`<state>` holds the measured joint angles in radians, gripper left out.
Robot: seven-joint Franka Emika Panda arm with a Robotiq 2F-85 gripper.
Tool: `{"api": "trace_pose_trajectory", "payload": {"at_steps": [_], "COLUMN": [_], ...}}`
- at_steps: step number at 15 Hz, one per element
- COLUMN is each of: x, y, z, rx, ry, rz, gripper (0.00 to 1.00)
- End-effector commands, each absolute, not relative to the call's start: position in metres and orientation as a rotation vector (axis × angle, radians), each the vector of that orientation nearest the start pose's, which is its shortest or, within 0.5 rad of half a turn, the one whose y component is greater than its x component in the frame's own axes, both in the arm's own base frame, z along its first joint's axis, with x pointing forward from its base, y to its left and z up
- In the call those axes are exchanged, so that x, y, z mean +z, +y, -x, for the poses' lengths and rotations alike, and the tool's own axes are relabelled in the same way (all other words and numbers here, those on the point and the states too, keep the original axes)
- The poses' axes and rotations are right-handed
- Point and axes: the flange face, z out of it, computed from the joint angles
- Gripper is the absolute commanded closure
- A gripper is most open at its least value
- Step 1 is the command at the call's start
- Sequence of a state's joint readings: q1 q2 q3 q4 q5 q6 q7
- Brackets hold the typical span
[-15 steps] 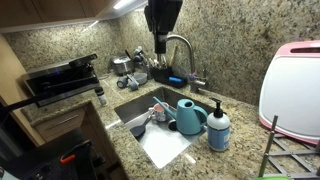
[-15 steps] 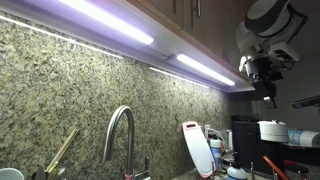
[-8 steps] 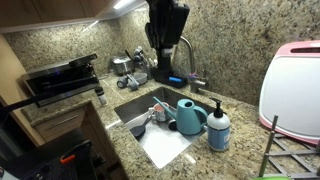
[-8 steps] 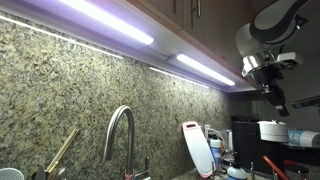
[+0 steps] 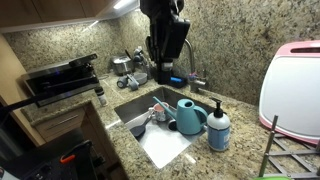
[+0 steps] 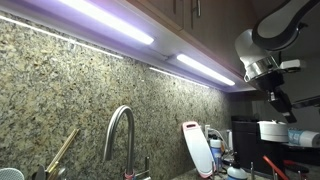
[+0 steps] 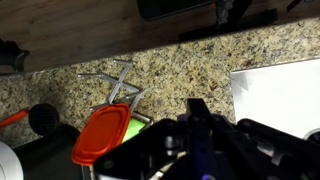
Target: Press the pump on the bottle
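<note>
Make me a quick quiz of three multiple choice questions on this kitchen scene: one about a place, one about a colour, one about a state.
1. Where does the small blue-grey soap bottle stand?
A on the stove
B on the granite counter, next to the teal watering can
C on a cutting board

2. What colour is the bottle's plastic pump head?
A white
B red
C black

3. How is the robot's hand?
A shut, high above the sink, clear of the pump
B pressing the pump
C open around the bottle

Answers: 1 B, it stands on the stone beside the can. 2 C, the top is black. 3 A, it hangs well above and away from the bottle.
</note>
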<state>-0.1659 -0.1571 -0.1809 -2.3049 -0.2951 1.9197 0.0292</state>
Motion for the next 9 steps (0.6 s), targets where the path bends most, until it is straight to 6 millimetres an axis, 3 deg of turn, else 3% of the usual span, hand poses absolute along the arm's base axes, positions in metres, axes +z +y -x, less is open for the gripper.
{"api": "trace_pose_trajectory", "payload": {"at_steps": [1, 6, 9], "x": [0.387, 0.372, 0.367], "y": [-0.186, -0.200, -0.203], "z": [-0.445, -0.457, -0.451], "rx": [0.421, 0.472, 0.532], "ry": [0.451, 0.523, 0.561], "rz": [3.301, 3.298, 3.297], "gripper": [1.00, 1.00, 1.00]}}
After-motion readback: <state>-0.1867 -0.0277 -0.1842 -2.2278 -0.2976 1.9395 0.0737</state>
